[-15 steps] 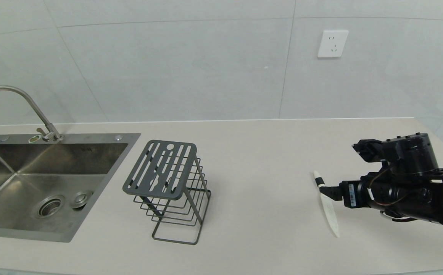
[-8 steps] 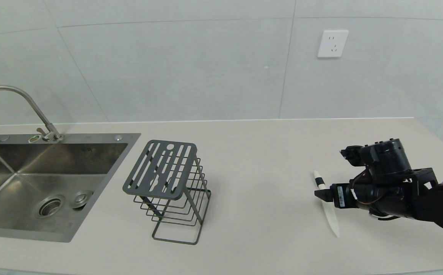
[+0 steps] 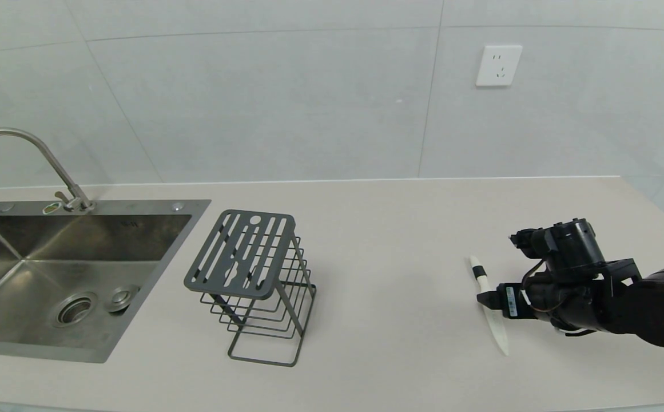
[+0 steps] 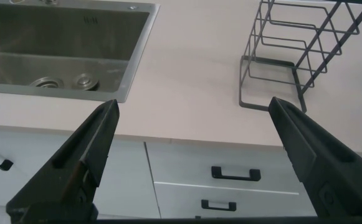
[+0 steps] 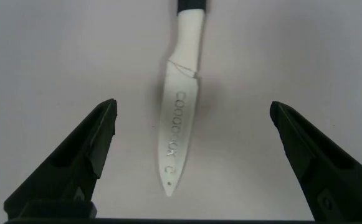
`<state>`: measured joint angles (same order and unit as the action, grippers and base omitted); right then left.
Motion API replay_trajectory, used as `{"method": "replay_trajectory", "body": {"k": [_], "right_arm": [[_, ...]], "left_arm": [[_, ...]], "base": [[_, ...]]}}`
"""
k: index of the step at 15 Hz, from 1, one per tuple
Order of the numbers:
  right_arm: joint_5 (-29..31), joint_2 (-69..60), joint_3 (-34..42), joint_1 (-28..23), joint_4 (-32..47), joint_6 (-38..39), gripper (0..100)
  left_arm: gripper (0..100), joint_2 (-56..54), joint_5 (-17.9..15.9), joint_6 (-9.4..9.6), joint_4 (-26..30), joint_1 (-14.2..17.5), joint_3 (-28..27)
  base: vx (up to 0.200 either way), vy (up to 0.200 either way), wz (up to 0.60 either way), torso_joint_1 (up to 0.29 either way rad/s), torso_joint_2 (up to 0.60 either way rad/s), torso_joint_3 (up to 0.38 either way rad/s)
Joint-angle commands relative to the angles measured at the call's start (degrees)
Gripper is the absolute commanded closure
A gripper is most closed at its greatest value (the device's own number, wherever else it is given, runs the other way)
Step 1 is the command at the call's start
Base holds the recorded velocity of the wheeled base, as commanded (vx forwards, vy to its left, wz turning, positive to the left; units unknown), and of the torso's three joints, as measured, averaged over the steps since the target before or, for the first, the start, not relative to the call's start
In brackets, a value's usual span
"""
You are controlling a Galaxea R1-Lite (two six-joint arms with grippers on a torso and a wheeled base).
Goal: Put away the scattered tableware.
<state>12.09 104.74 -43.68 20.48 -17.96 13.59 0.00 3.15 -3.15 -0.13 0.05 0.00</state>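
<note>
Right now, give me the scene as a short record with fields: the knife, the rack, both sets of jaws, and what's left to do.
knife: white, lying flat on the counter on the robot's right side, tip toward the front edge
rack: dark wire rack with a slotted top, standing beside the sink
right jaws: open, low over the knife, one on each side of the blade, not gripping
left jaws: open, holding nothing, near the counter's front edge
status: knife not yet picked up
</note>
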Motion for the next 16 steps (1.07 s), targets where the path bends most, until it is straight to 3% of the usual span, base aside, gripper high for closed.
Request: {"method": "replay_trajectory", "body": {"k": [1, 5, 11, 16], "right_arm": [[0.04, 1.96, -0.79, -0.09, -0.15, 0.65, 0], [-0.14, 5.3, -1.41, 0.0, -4.37, 0.21, 0], [4.17, 8.11, -4.22, 0.79, -4.19, -1.64, 0], [4.34, 10.22, -6.42, 1.58, -4.19, -1.55, 0]], "left_arm": [[0, 0.0, 0.02, -0.02, -0.04, 0.04, 0.0], [0, 0.0, 0.02, 0.07, -0.04, 0.04, 0.0], [0, 0.0, 0.02, 0.07, -0.04, 0.04, 0.0], [0, 0.0, 0.02, 0.07, -0.04, 0.04, 0.0]], "base": [[0.0, 0.0, 0.0, 0.0, 0.0, 0.0], [0.0, 0.0, 0.0, 0.0, 0.0, 0.0], [0.0, 0.0, 0.0, 0.0, 0.0, 0.0], [0.0, 0.0, 0.0, 0.0, 0.0, 0.0]]}}
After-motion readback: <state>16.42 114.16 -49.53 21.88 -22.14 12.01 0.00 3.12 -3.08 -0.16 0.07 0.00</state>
